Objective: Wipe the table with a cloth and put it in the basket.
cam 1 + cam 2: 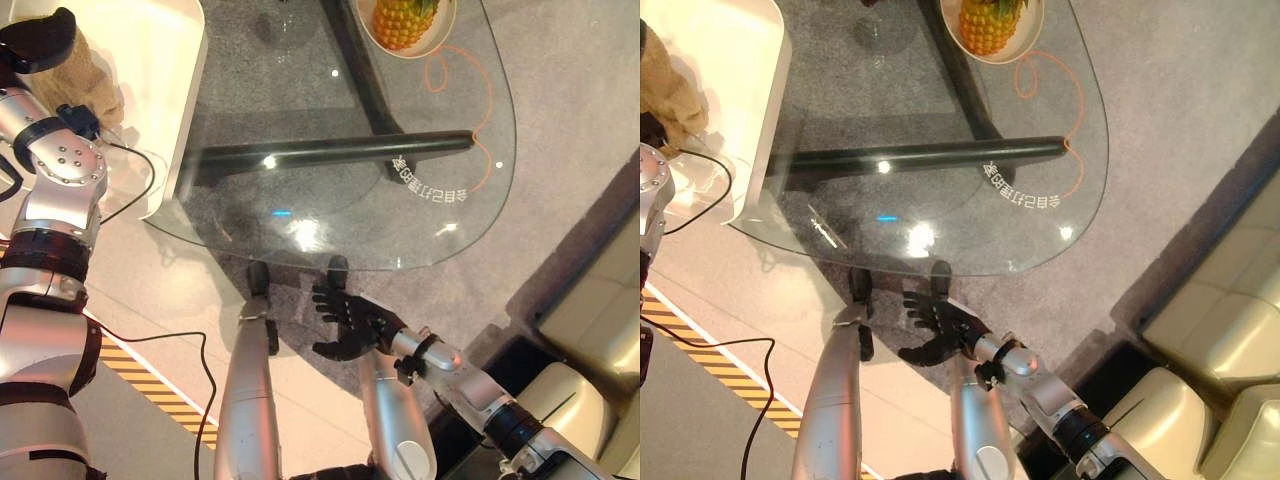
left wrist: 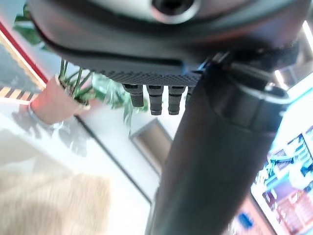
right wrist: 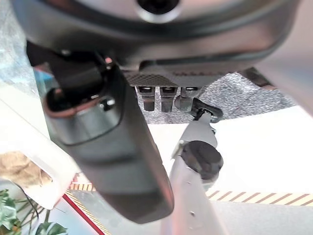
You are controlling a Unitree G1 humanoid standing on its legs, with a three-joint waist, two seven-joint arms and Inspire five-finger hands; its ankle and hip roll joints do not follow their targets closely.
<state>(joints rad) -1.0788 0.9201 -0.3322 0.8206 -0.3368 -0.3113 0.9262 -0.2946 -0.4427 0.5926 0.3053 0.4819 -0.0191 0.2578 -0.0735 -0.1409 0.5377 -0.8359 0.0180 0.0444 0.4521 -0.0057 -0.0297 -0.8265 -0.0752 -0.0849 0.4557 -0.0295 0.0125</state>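
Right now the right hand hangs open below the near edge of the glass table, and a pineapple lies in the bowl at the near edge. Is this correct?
Not quite. The right hand does hang open below the glass table, but the left eye view shows the pineapple in its bowl near the right edge.

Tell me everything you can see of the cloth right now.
The cloth is a tan, coarse-looking bundle, bunched rather than spread, at the far left in the white basket, which rests on the glass table. The left hand is over its upper part; the fingers are open and do not grip it.
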